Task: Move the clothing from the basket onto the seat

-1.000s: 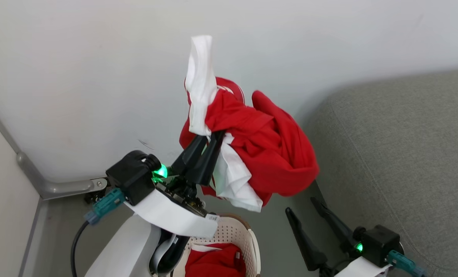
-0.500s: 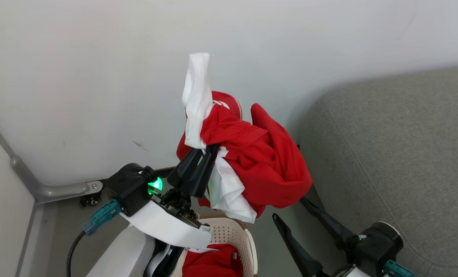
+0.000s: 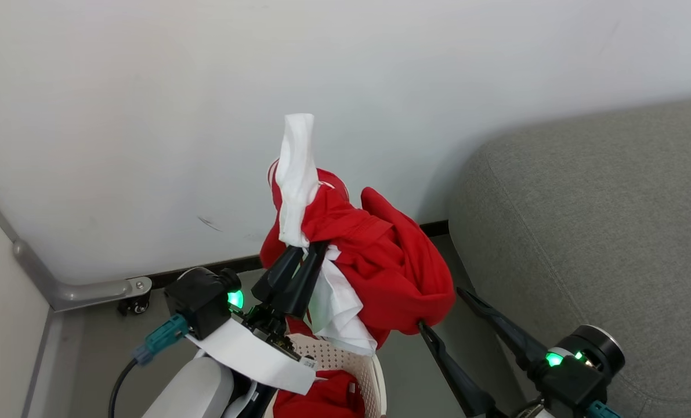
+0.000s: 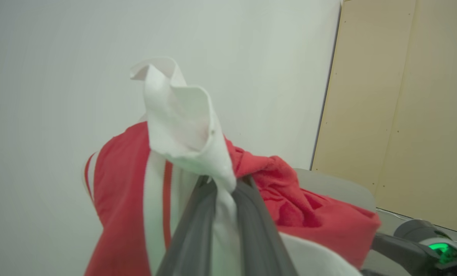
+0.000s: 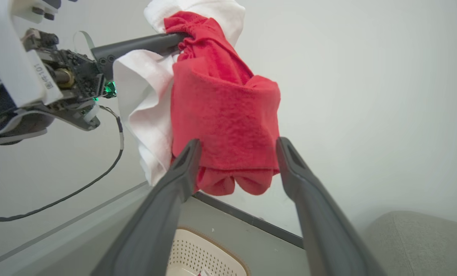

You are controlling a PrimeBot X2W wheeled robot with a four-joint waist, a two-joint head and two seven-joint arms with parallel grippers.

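White wall [image 3: 148, 116]; left hand [image 3: 313, 249] pinching bunched, seemingly fleecy red clothing [image 3: 403, 273]

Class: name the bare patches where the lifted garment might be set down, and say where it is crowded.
Free: the grey seat, bare from wall to near edge; the floor left of the basket, along the wall. Crowded: the basket, holding red clothing; the gap between basket and seat, taken by the right gripper, jaws open.
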